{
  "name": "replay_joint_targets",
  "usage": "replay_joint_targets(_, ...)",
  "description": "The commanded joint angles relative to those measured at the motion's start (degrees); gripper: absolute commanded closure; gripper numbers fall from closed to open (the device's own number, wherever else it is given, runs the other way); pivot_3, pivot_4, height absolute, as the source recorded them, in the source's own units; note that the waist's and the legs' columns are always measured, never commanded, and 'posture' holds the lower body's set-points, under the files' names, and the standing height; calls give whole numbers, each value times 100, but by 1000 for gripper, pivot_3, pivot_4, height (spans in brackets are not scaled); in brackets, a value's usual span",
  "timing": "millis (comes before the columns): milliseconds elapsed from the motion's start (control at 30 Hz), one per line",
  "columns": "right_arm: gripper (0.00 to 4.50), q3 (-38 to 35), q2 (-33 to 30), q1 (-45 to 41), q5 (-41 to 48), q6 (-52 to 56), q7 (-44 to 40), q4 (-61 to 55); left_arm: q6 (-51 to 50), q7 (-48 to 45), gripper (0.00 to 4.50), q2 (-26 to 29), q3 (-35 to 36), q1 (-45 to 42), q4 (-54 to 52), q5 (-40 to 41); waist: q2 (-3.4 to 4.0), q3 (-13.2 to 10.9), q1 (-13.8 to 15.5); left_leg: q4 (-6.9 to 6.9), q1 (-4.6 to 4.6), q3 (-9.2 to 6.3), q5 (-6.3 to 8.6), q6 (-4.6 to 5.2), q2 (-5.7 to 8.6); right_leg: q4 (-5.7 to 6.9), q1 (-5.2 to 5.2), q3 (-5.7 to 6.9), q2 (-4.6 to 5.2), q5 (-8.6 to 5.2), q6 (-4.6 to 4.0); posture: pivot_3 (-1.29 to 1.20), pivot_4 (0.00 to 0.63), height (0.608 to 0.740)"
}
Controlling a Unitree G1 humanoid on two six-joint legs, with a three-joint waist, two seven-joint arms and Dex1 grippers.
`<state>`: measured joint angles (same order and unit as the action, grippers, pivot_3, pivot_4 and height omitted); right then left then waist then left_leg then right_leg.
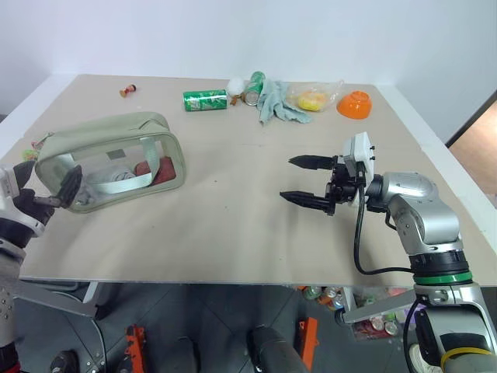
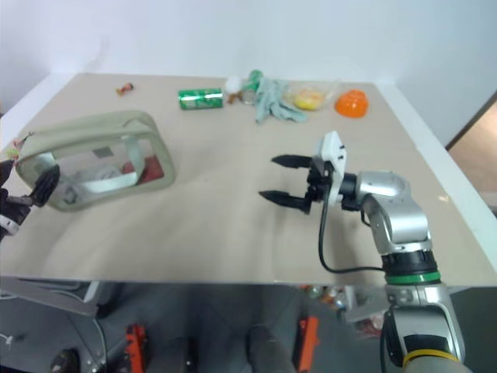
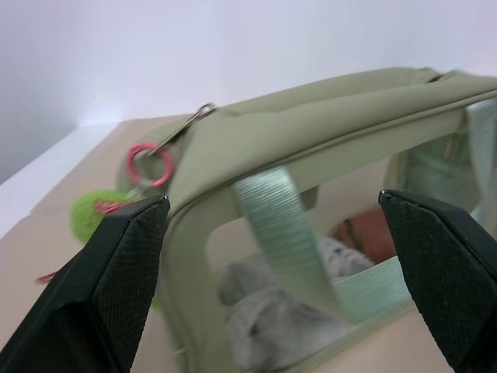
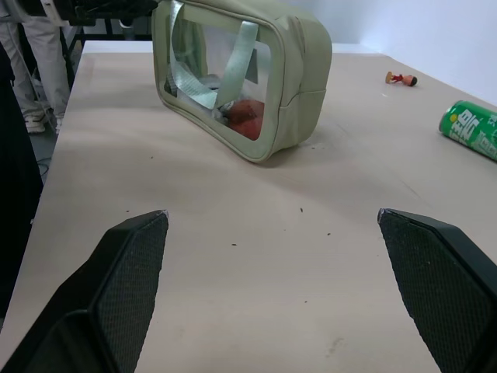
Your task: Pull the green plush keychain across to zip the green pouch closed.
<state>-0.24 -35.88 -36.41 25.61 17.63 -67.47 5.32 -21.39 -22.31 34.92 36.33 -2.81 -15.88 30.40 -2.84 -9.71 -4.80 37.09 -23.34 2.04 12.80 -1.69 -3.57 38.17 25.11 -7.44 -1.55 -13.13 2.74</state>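
The green pouch (image 1: 109, 159) lies on the table (image 1: 233, 233) at the left, its clear side panel and strap facing me. The green plush keychain (image 3: 92, 214) hangs off the pouch's left end by a pink ring (image 3: 150, 163) and a metal clasp, and it also peeks out as the small lime keychain (image 1: 33, 151). My left gripper (image 1: 46, 186) is open at that left end, one finger on each side of the pouch's corner, holding nothing. My right gripper (image 1: 289, 179) is open and empty over the table's middle right, pointing toward the pouch (image 4: 241, 78) from well away.
Along the far edge lie a green soda can (image 1: 205, 99), a second can (image 1: 254, 87), a teal glove (image 1: 278, 102), a plastic bag with something yellow (image 1: 313, 99), an orange bowl (image 1: 354, 103) and a small figure (image 1: 128, 90). Bare tabletop separates pouch and right gripper.
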Motion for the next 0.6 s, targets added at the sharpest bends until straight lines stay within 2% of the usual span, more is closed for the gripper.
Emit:
replay_joint_targets(33,10,-167,-65,-41,77,-43,13,-206,319,-123,17,381,44,-484,610,-207,0,0,17,1,0,-3,-2,1,0,1,0,2,-3,1,-2,0,150,740)
replay_joint_targets(200,10,-177,-68,-40,85,-26,59,-255,384,-472,17,585,-349,-868,1323,-385,1,0,24,6,-1,0,-5,1,0,0,-2,2,1,1,-4,0,150,740)
replay_joint_targets(333,10,-249,-135,70,92,12,136,-376,274,-1064,17,664,-759,-759,1347,-339,0,0,26,-3,-4,1,-3,-1,1,0,3,3,4,0,-2,0,150,740)
replay_joint_targets(467,10,-296,-184,152,106,33,218,-462,200,-1256,17,727,-795,-740,1494,-332,1,0,55,-21,-3,-4,-3,-2,2,0,4,4,4,-3,-8,0,150,740)
replay_joint_targets(600,0,-303,-202,171,108,36,260,-493,237,-1448,1121,884,-823,-851,1851,-416,1,0,58,-23,-2,-7,-3,-2,3,0,4,6,3,-5,-8,0,150,740)
